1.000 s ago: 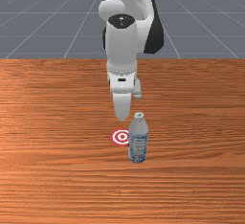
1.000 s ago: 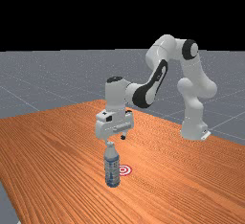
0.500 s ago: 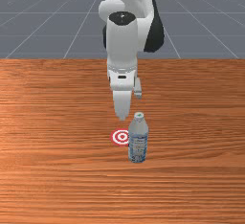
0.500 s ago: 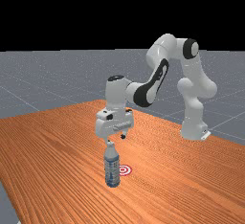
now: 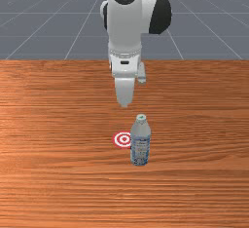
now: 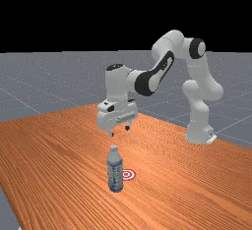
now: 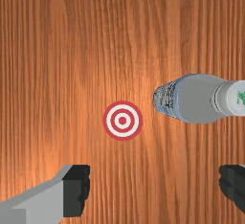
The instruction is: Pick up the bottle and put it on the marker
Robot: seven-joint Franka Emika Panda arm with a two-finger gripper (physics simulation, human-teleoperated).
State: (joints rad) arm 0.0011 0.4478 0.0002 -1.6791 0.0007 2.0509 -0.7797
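Grey floor ruled with pale lines lies behind the orange-brown tabletop, and black stretches over it at the top of the far view. The white and grey arm has its base near one edge of the tabletop, at the far view's right, and reaches out from that edge over the wood.

At its end the tool hangs in the air, pointing down, its tips higher than the bottle. It is open — the wrist view shows the two fingers standing wide apart.

The bottle stands upright on the tabletop, clear with a blue and white label, its white cap printed in green. Just beside it lies the marker, a flat round target of red and white rings; a narrow strip of wood parts the two in the wrist view. Seen from the front, the bottle is to the front view's right of the marker and farther from the tabletop's edge on the arm's side.
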